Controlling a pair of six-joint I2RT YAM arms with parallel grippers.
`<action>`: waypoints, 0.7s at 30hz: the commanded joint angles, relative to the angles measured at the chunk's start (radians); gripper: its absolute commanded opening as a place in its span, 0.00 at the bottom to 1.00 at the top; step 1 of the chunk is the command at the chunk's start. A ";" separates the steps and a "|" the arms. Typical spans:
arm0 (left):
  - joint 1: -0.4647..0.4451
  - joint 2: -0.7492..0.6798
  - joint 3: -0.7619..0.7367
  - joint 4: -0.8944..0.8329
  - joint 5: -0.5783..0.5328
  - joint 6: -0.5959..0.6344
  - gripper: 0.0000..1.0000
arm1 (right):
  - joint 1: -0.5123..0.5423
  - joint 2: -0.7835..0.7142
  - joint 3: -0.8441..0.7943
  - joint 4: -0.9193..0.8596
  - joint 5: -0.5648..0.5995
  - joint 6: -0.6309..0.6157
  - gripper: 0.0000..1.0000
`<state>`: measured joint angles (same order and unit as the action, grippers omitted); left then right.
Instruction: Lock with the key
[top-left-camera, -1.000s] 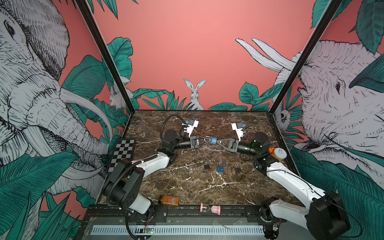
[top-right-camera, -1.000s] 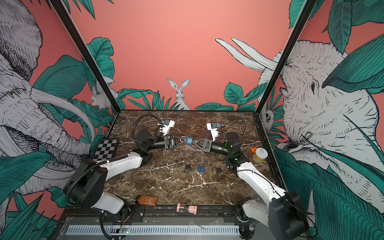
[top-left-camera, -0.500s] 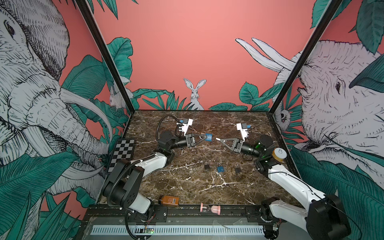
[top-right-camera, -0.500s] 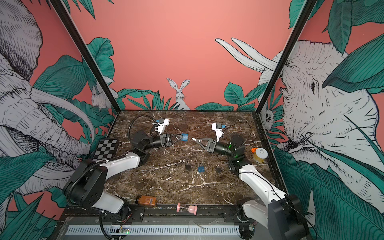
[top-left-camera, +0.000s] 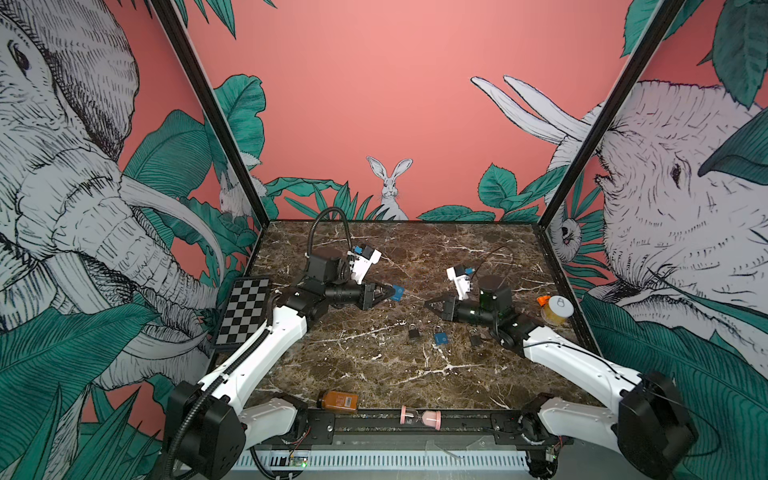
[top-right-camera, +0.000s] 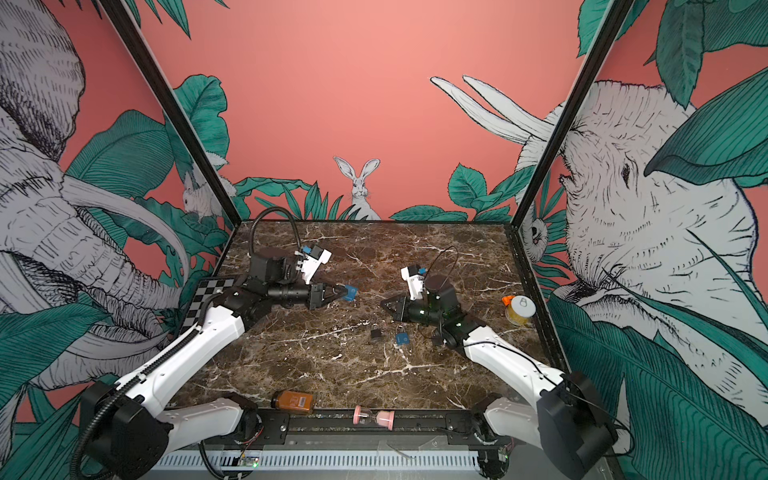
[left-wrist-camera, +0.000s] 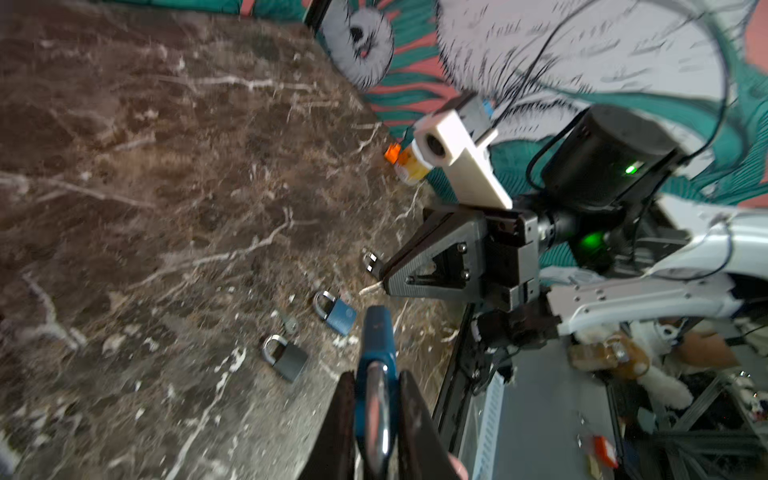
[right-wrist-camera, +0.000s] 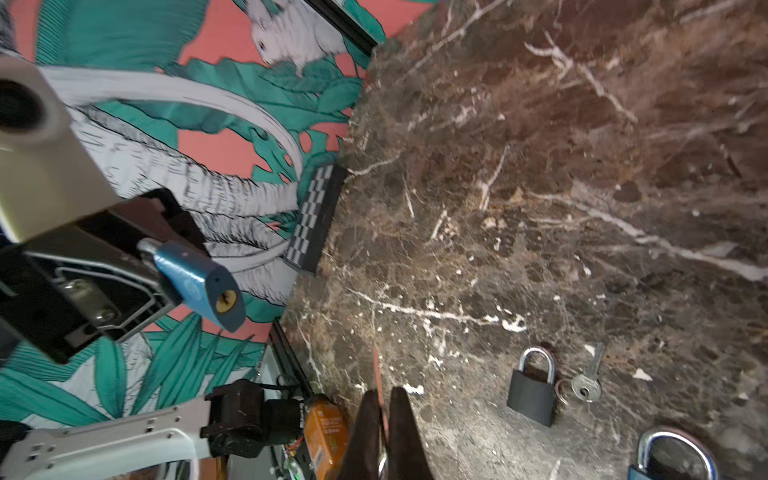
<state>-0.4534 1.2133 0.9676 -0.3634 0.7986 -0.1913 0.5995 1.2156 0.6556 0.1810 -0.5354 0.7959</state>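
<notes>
The left tool (top-left-camera: 387, 292) is pinched tight on the silver loop of the blue lock (top-left-camera: 397, 293). The lock is up in the air over the desk (top-left-camera: 374, 374), well away from the checkered board (top-left-camera: 245, 309). The right tool (top-left-camera: 428, 302) is squeezed shut on a key (left-wrist-camera: 371, 288). It is farther from the board than the lock and points at the lock without touching it.

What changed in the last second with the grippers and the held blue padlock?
A gap opened between them. The left gripper, shut on the shackle of the blue metal padlock, drew back left; the right gripper, shut on the small silver key, sank lower in both top views, key clear of the lock. Nothing released. The small black metal padlock, amber plastic bottle and pink sand timer stayed put.
</notes>
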 joint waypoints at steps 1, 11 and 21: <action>-0.018 0.054 0.034 -0.348 -0.032 0.245 0.00 | 0.036 0.040 0.019 0.020 0.095 -0.018 0.00; -0.080 0.238 0.132 -0.471 -0.122 0.328 0.00 | 0.190 0.135 -0.029 0.114 0.297 0.061 0.00; -0.099 0.447 0.206 -0.513 -0.166 0.351 0.00 | 0.281 0.231 -0.019 0.161 0.415 0.105 0.00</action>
<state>-0.5392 1.6356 1.1316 -0.8234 0.6441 0.1116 0.8669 1.4231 0.6353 0.2813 -0.1726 0.8761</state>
